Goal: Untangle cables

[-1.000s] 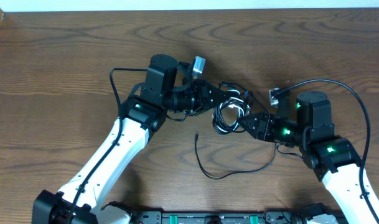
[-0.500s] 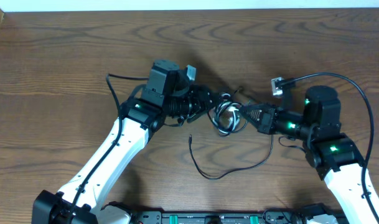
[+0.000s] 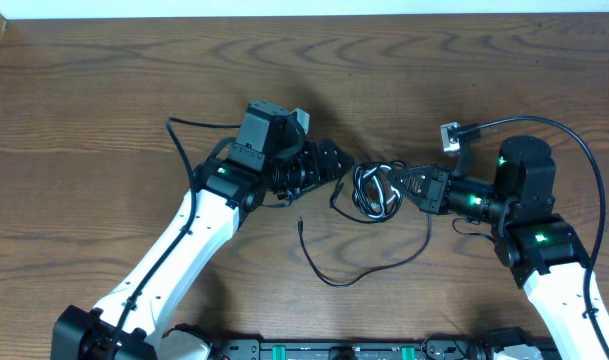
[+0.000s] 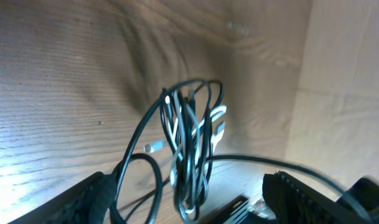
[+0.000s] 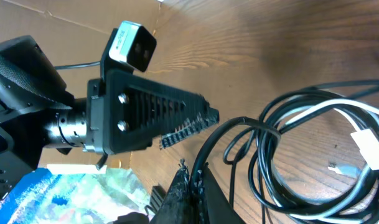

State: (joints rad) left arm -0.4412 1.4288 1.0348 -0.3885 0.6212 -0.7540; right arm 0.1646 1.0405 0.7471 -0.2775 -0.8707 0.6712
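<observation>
Across the brown wooden desk (image 3: 104,90), my left tool (image 3: 334,170) has just spread and let go of the cables (image 3: 372,190) bunched near the middle, so my right tool (image 3: 399,186), pressed together on them, pinches them alone, and the loose black cord (image 3: 334,282) trailing toward me looks ready to draw free.

The far side of the tabletop (image 3: 134,70) is bare wood, with room to pass. In the middle the cables (image 3: 374,192) block the way, with the left fingers (image 3: 327,158) spread wide just left of them and the right fingers (image 3: 409,183) pinched on their right side. A loose black cord (image 3: 384,270) lies on the near side, between the left arm (image 3: 199,235) and the right arm (image 3: 559,290).
</observation>
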